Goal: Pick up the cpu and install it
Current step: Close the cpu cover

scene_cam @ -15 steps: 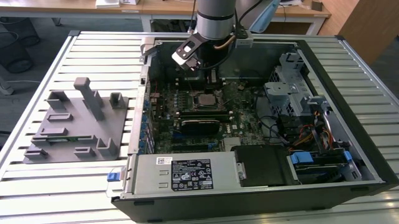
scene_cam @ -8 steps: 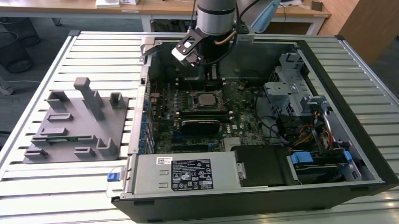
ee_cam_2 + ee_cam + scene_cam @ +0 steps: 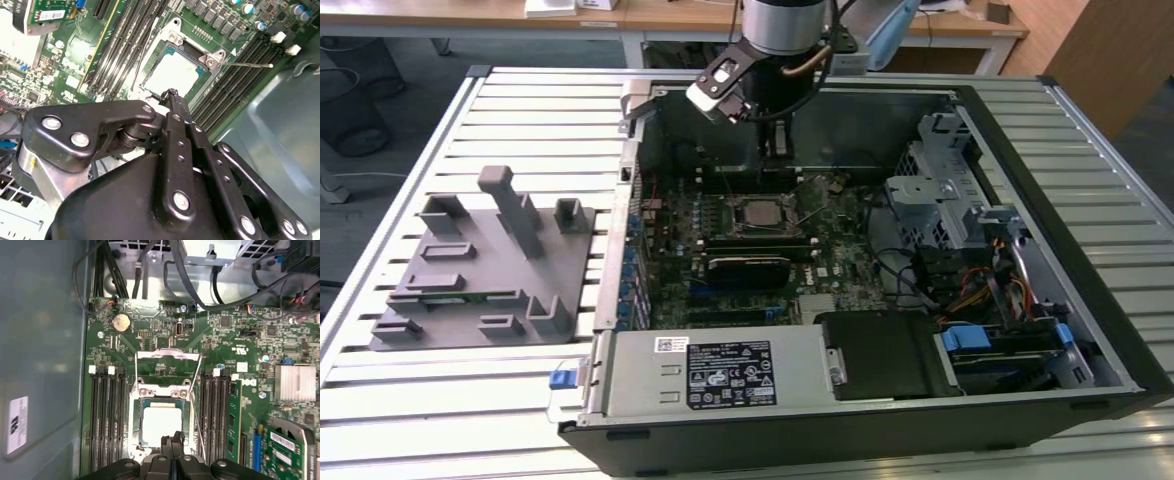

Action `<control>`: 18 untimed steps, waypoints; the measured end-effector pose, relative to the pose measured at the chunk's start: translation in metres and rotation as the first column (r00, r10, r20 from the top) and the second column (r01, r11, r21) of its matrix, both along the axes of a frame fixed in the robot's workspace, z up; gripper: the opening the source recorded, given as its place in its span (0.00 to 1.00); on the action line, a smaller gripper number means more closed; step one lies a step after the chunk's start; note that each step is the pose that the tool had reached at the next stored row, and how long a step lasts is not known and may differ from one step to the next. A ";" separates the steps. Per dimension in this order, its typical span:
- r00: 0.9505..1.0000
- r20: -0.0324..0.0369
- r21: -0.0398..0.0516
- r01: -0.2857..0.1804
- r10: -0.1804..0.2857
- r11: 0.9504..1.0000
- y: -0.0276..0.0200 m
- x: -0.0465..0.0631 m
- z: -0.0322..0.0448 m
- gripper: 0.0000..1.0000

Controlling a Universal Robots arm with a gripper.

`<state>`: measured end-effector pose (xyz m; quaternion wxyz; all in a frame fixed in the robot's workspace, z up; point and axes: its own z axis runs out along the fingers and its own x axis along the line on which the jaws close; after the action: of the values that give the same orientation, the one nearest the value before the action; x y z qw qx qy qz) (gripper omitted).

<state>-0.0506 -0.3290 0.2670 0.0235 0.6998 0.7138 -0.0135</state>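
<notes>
The cpu (image 3: 162,424) lies flat in its socket near the middle of the motherboard (image 3: 240,370), silver top facing up. Banks of memory slots (image 3: 107,415) run along either side of it. The socket's metal load plate (image 3: 167,356) stands swung open, and its thin wire lever (image 3: 245,64) sticks out free, so the chip looks placed but not clamped down. The claw (image 3: 173,440) hangs just above the chip's edge with its two slim fingers pressed together and nothing between them; both wrist views show this. In the exterior view the arm reaches down into the far part of the open computer case (image 3: 1067,200), which rests on a slatted tabletop (image 3: 520,110). A grey parts fixture (image 3: 467,270) sits well apart at the exterior view's left. As for handling, the chip is likely light, thin and quite stiff. Its smooth metal lid would give little grip from above, and its underside and the socket's contacts are probably delicate. The sensible hold would be across two opposite edges at the darker rim, keeping it level. A tilt or a sideways scrape in the socket is the main risk.
</notes>
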 end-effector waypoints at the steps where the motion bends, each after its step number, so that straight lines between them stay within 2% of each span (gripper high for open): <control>1: 1.000 0.000 -0.001 0.000 0.000 1.000 0.0000 0.000 0.0020 0.11; 6: 1.000 0.000 -0.003 0.000 0.000 1.000 -0.0006 0.000 0.0037 0.11; 12: 1.000 -0.001 -0.003 0.000 0.000 1.000 -0.0114 0.000 0.0037 0.11; 15: 1.000 -0.004 -0.002 0.000 0.000 1.000 -0.0126 0.005 0.0035 0.11; 18: 1.000 -0.008 -0.002 0.000 0.000 1.000 -0.0127 0.014 0.0036 0.11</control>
<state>-0.0370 -0.3418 0.2706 0.0216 0.6997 0.7139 -0.0170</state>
